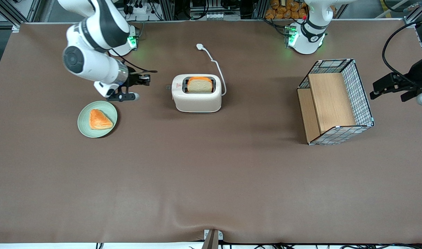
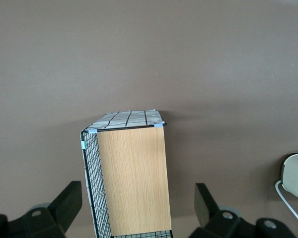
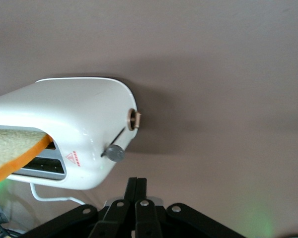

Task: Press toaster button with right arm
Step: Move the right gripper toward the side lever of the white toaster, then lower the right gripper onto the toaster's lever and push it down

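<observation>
Right wrist view: toaster button (image 3: pixel 114 152) sits close ahead of the claw (image 3: pixel 135 191), not touching; it sticks out of the toaster's (image 3: pixel 84 121) narrow end, at a dark slit, w/ a small tan dial (image 3: pixel 134 119) beside it. Claw fingers (image 3: pixel 130 193) are pressed together, holding nothing. Bread slice (image 3: pixel 12 148) w/ orange crust stands in the slot.

Front view: claw (image 1: pixel 143 80) hangs near the toaster (image 1: pixel 197 98), at its end toward the working arm, a gap between them. Right arm (image 1: pixel 93 52) reaches over a green plate (image 1: pixel 82 121) w/ a triangular pastry (image 1: pixel 99 120). White cord and plug (image 1: pixel 199 46) lie farther from cam. Wire-mesh wooden basket (image 1: pixel 335 102) sits toward the parked arm's end of the brown table (image 1: pixel 211 180).
</observation>
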Controlling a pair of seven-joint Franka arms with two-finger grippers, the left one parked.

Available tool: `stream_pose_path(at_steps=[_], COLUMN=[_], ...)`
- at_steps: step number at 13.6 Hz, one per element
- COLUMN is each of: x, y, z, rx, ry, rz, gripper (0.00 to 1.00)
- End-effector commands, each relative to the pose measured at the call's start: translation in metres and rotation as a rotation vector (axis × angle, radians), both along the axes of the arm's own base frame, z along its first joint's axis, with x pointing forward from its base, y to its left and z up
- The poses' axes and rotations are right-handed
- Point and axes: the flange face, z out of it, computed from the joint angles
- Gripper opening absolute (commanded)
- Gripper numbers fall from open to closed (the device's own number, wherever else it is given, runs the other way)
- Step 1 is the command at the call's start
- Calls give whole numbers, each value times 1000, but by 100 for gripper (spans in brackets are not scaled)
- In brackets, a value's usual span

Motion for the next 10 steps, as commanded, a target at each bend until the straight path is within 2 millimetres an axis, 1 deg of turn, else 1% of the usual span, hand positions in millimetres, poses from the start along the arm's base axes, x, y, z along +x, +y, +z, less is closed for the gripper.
stream_pose_path(at_steps=[1, 3, 4, 6, 10], x=[-30, -37, -36, -32, -33], y=[13, 22, 20, 14, 18], z=[-15, -28, -31, -33, -42], rx=[46, 56, 61, 87, 92], ry=[-30, -67, -73, -72, -69], rz=[-46, -59, -50, -55, -67], gripper=[0, 0, 0, 0, 0])
